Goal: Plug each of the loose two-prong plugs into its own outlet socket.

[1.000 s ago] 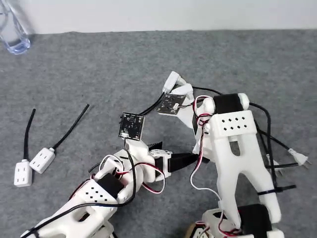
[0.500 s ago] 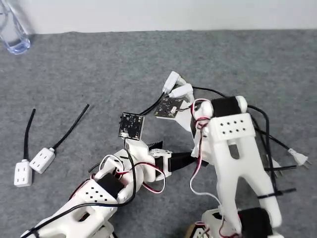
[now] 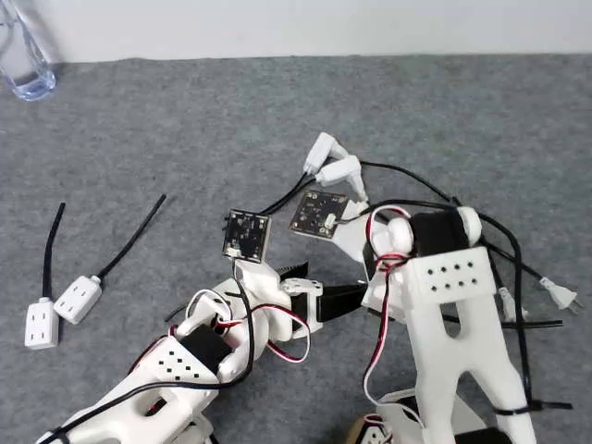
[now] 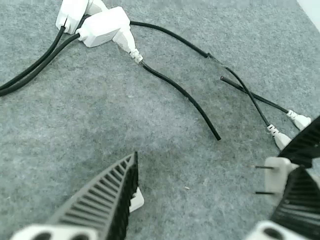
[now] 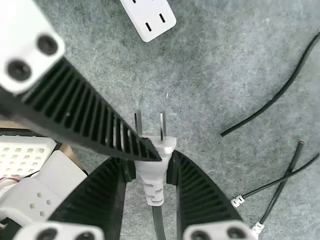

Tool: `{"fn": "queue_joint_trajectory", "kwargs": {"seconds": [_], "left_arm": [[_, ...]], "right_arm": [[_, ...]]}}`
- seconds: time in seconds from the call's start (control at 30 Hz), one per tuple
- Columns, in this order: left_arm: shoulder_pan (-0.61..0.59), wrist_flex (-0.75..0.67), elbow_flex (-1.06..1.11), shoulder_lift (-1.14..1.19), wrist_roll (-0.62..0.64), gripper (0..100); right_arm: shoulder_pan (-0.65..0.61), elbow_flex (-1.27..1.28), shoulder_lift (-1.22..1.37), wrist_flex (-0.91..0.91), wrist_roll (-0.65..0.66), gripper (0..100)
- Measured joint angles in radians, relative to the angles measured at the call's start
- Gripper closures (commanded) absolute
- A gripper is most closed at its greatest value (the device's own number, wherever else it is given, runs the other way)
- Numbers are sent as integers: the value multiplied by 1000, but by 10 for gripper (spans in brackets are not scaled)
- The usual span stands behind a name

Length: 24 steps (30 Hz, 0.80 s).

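Two white arms meet near the middle of the grey tabletop. The right end effector is clamped on a white two-prong plug. Its ribbed black fingers press the plug's body from both sides, and the black cord runs back between them. The two flat prongs stick out past the fingertips, clear of the surface. They point towards a white outlet socket that lies on the tabletop a little ahead, with its slotted face showing; plug and socket are apart. The left end effector stands wide apart and holds nothing. In the right wrist view one of its fingers slants across the head of the plug, though I cannot tell whether it touches. Its other finger sits well off to the far side of the prongs, with a corner of something white showing just behind it. Beyond the two arms, two white connectors lie side by side, touching or nearly so, with black cords trailing from them across the tabletop. Well to the left, two spare sockets rest just beside each other, each with a short black cord stub pointing away from the arms. At the right edge a loose plug lies on its side among the black cables. A clear container stands in the far left corner.
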Motion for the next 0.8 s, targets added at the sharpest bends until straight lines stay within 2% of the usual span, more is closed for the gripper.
{"fn": "queue_joint_trajectory", "kwargs": {"seconds": [0.37,0.8], "left_arm": [[-8,-9,-5,-3,0,575],[-8,-9,-3,-3,0,575]], "right_arm": [[2,2,-133,2,2,991],[2,2,-137,5,-25,991]]}}
